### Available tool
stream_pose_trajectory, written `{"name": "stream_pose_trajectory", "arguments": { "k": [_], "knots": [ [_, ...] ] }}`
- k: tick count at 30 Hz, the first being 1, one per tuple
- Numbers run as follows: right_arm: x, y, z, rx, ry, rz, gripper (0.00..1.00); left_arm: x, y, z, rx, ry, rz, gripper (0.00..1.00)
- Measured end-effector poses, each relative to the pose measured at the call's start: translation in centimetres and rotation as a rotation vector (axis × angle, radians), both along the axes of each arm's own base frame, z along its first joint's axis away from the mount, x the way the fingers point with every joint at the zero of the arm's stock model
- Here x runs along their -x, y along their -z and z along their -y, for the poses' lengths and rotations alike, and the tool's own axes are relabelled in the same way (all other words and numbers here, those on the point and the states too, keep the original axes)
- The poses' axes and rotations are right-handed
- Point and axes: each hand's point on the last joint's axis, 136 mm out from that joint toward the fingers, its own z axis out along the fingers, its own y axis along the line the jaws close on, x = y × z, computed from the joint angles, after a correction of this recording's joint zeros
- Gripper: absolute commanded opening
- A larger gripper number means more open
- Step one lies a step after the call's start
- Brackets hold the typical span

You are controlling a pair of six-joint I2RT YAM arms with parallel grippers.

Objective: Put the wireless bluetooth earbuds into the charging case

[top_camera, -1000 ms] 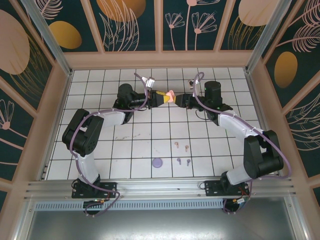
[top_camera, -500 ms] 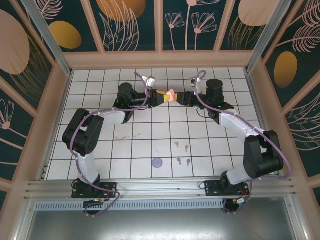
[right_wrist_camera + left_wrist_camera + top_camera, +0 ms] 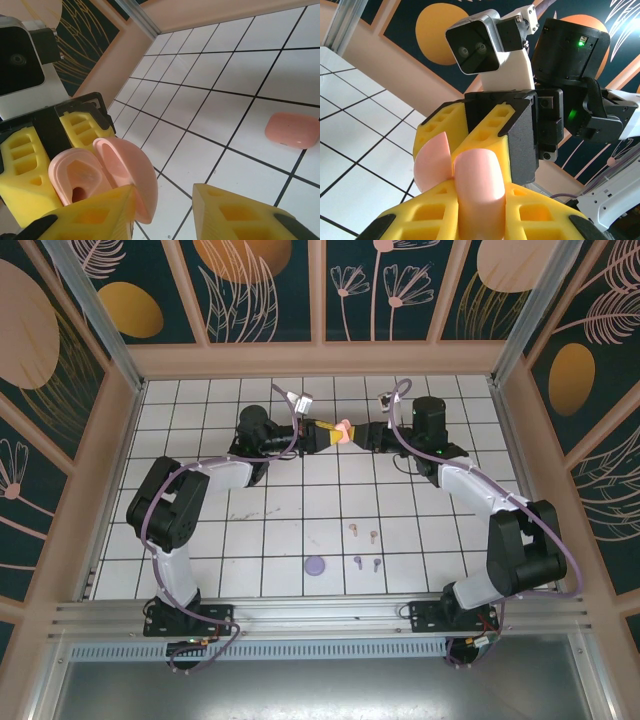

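Observation:
A peach charging case (image 3: 343,431) is held above the far middle of the table, with my left gripper (image 3: 333,434) shut on its body (image 3: 481,172). Its lid (image 3: 131,172) stands open, showing an empty socket (image 3: 79,192). My right gripper (image 3: 363,437) faces it, jaws apart. One yellow finger (image 3: 95,212) lies against the lid's inner side, and the other finger (image 3: 240,212) stands well off it. On the near tiles lie two tan earbuds (image 3: 353,528) (image 3: 373,535) and two purple earbuds (image 3: 357,561) (image 3: 376,563).
A round purple case (image 3: 316,565) sits left of the purple buds. Another closed peach-coral case (image 3: 292,130) lies on the tiles beyond the right gripper. Wooden walls (image 3: 320,358) close in the tiled table at the back and sides.
The right gripper's jaws have narrowed a little beside the open lid. Both wrists have edged slightly to the right; the buds and the purple case have not moved.

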Motion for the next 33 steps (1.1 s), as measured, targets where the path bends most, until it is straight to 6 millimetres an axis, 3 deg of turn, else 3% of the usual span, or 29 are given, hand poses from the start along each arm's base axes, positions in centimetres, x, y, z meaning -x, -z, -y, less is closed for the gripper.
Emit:
{"name": "stream_pose_trajectory", "arguments": {
  "k": [12,18,22,28,33],
  "knots": [
    [0.2,0.4,-0.3,-0.004,-0.02,-0.014,0.18,-0.3,0.4,0.1,-0.003,0.0,-0.007,0.0],
    [0.2,0.4,-0.6,-0.003,-0.026,-0.013,0.0,-0.3,0.4,0.1,-0.003,-0.005,-0.007,0.0],
    [0.2,0.5,-0.6,0.0,-0.025,-0.013,0.0,-0.5,0.5,0.2,-0.004,-0.008,-0.01,0.0],
    [0.0,0.6,-0.5,0.007,-0.011,-0.011,0.0,-0.7,0.6,0.1,-0.005,-0.023,-0.011,0.3],
    [-0.4,0.9,-0.6,0.029,0.027,-0.008,0.0,-1.3,0.8,0.2,-0.009,-0.058,-0.003,0.45]
  ]
}}
